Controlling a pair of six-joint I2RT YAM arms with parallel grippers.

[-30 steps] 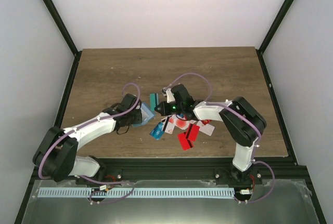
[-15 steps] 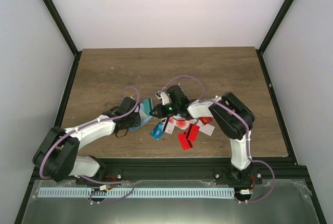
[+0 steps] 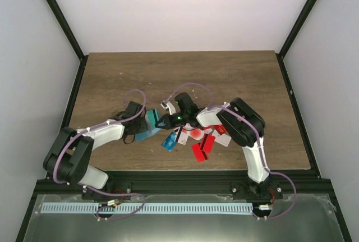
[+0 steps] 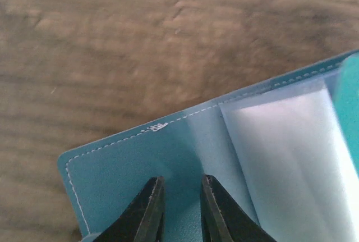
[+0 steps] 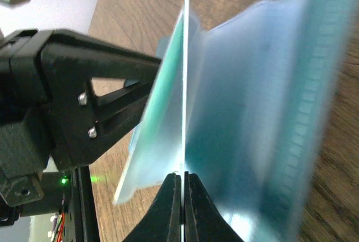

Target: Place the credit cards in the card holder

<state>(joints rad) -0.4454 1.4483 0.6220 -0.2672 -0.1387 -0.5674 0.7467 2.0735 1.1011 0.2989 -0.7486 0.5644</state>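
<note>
The teal-blue card holder [image 3: 145, 132] lies open on the table, its pale grey sleeves [image 4: 280, 152] fanned up. My left gripper [image 3: 137, 123] is down on its cover [image 4: 123, 169], jaws a narrow gap apart. My right gripper [image 3: 163, 120] is shut on a teal-green credit card [image 3: 152, 114], seen edge-on in the right wrist view [image 5: 185, 56] and standing among the holder's sleeves [image 5: 252, 113]. The other credit cards lie in a loose pile: red [image 3: 201, 147], blue [image 3: 168, 141], white with a red circle [image 3: 196, 133].
The left arm's black gripper body [image 5: 84, 85] is close beside the held card. The card pile sits just right of the holder, under the right forearm. Bare wood table [image 3: 185, 76] stretches behind both arms; black frame posts stand at the table's sides.
My right gripper has moved left with the teal-green card, from beside the holder to in among its sleeves. The left gripper and holder have shifted slightly left.
</note>
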